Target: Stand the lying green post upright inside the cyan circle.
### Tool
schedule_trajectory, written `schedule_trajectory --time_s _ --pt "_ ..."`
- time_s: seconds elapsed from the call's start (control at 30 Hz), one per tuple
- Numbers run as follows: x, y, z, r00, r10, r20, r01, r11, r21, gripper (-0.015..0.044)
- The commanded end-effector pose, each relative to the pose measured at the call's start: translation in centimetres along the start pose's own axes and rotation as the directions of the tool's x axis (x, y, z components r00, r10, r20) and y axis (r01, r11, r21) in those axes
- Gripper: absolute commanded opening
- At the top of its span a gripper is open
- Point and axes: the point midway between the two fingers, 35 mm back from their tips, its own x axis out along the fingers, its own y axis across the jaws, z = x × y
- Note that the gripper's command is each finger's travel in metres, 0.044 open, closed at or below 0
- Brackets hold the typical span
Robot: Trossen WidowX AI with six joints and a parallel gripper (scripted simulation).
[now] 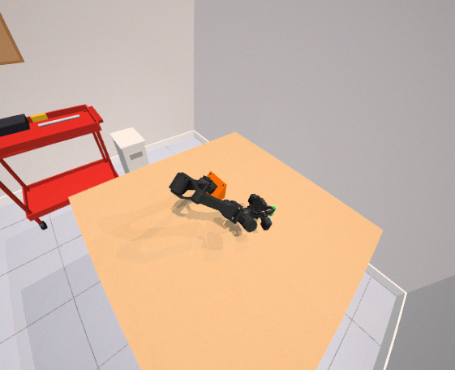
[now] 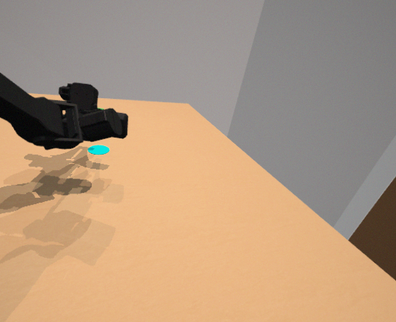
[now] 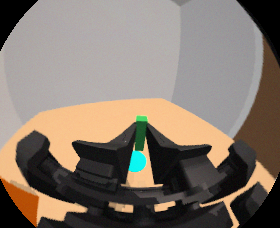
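My gripper (image 3: 141, 125) is shut on the green post (image 3: 140, 134), which stands up between the fingertips in the wrist view. In the top view only a small green tip (image 1: 273, 209) shows at the gripper (image 1: 267, 215). The cyan circle (image 2: 98, 150) lies flat on the table just below and in front of the gripper (image 2: 115, 123). In the wrist view the circle (image 3: 138, 161) shows between the fingers, under the post. The gripper hangs low over the table; whether the post touches the table is hidden.
The arm's orange base (image 1: 216, 185) sits near the table's far side. A red cart (image 1: 41, 158) and a white box (image 1: 130, 148) stand on the floor beyond the table. The table's right edge (image 2: 265, 173) runs close to the grey wall.
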Motion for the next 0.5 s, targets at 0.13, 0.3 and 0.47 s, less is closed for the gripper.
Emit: schedule_trajectory --time_s 0.13,0.3,0.47 --pt "0.3 0.6 -4.0 1.0 0.006 0.0 -0.006 1.0 0.005 0.0023" --pt "0.4 0.7 -4.6 1.0 0.005 0.0 -0.005 1.0 0.006 0.0023" --pt "0.7 0.7 -6.2 1.0 0.001 -0.005 -0.001 1.0 0.008 0.0023"
